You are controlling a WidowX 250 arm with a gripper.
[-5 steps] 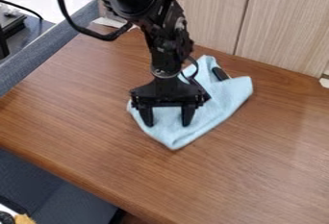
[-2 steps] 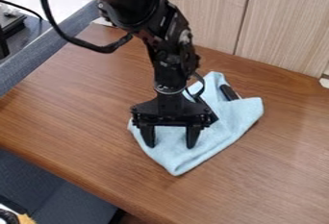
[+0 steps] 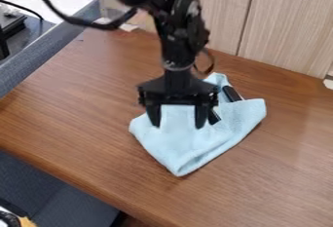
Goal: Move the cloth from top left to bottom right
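table (image 3: pixel 84 109): cloth mid-surface, short of bottom right | arm (image 3: pixel 180 43): just lifted back | cloth (image 3: pixel 189 148): slid frontward, now left lying | claw (image 3: pixel 177 125): spread wide, gripping nothing (needs another drag, I reckon)

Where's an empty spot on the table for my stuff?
The table looks bare left of the cloth, toward the gray strip, and from the cloth toward the picture's lower right. It's crowded around the gripper and black object.
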